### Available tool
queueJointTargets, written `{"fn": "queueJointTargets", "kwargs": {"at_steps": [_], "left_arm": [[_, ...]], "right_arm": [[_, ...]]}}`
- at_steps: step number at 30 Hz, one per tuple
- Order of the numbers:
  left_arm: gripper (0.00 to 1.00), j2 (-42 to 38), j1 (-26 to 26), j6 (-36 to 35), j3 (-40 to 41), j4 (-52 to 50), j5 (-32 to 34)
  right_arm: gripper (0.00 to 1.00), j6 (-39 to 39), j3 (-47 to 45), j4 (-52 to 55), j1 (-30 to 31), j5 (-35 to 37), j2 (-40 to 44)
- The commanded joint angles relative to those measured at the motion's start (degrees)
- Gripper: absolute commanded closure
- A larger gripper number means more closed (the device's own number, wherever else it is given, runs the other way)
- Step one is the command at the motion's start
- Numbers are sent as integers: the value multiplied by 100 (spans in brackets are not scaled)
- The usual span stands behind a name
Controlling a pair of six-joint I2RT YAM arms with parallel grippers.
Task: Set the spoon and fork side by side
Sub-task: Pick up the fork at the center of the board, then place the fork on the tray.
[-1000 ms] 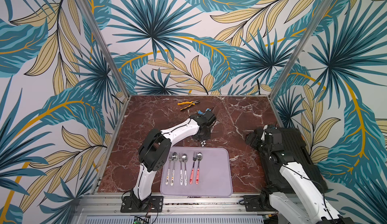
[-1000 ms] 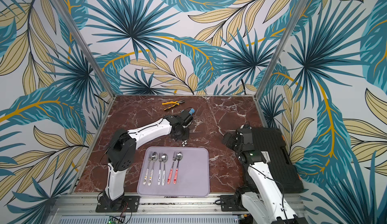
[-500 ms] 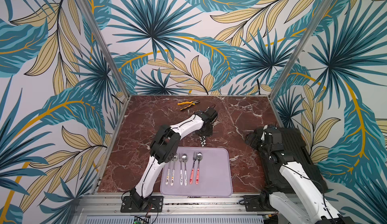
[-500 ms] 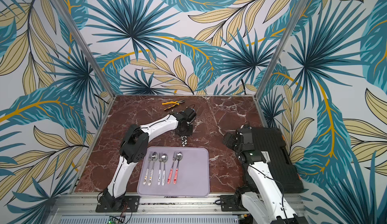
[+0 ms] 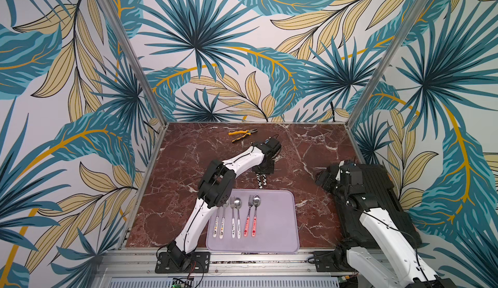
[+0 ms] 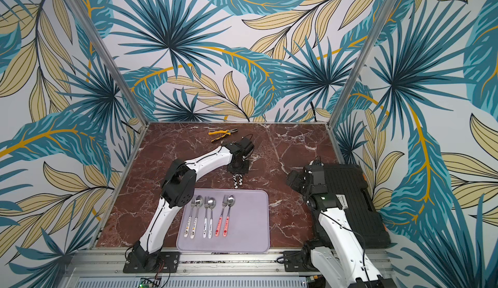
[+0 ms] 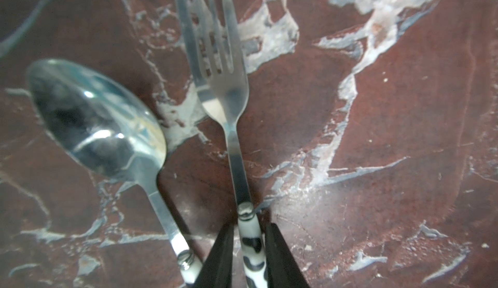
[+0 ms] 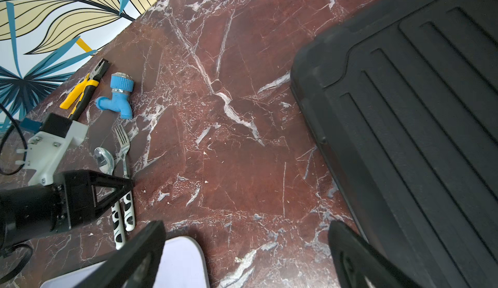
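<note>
The fork (image 7: 231, 90) lay flat on the marble worktop (image 5: 188, 165). Its cow-patterned handle ran in between the fingers (image 7: 221, 257) of the left tool (image 7: 249, 226), and its tines pointed away from that tool. The fingers stood hard up to either side of the handle. The wrist picture was blurred there, so it could not be determined whether they were clamped on it.

The matching spoon (image 7: 94, 117) lay bowl up just outside one finger, clear of the jaws. Its handle ran close beside the fork's, and its bowl angled off, so the two heads stood apart. In both top views only the patterned handle ends (image 5: 260, 180) showed, protruding from beneath the left tool toward the robot's base.

Nearer the base than the left tool lay a lilac tray (image 5: 280, 219). It carried three fork-and-spoon pairs side by side, handles toward the base: a panda-handled pair (image 5: 218, 226), a white-handled pair (image 5: 235, 226) and a red-handled pair (image 5: 250, 223). The portion of the tray on the right arm's side was bare.

Beyond the left tool, toward the back wall, yellow-handled pliers (image 5: 242, 134) lay on the worktop. A blue plastic tap (image 8: 118, 95) lay just beside them.

The right tool (image 8: 246, 227) stood well apart from the cutlery. Its jaws were spread wide with nothing between them. It was held over bare worktop, between the tray corner and a ribbed black case (image 8: 404, 111).
</note>
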State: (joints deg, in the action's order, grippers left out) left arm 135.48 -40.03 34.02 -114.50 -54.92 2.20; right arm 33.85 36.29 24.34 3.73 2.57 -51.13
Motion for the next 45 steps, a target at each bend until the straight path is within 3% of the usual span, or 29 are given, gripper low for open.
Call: {"fn": "queueJointTargets", "kwargs": {"at_steps": [1,7,18,34,45], "left_arm": [[82,50,22,-44,-216,-127,27],[93,-208,-4,-37,-166,-117,-25],[97,-1106,-293,99,384,66,-136],[97,-2837,-1671,1152,3185,739,58],[97,-3133,-2475,2006,4303,1173,165]], "right_arm": [[0,-68,-105,117,2,68,50],[0,-64,-111,137,-3,78,103],[1,-60,-113,143,-2,89,198],[0,-26,-122,88,-3,17,218],[1,7,-167,52,-4,29,341]]}}
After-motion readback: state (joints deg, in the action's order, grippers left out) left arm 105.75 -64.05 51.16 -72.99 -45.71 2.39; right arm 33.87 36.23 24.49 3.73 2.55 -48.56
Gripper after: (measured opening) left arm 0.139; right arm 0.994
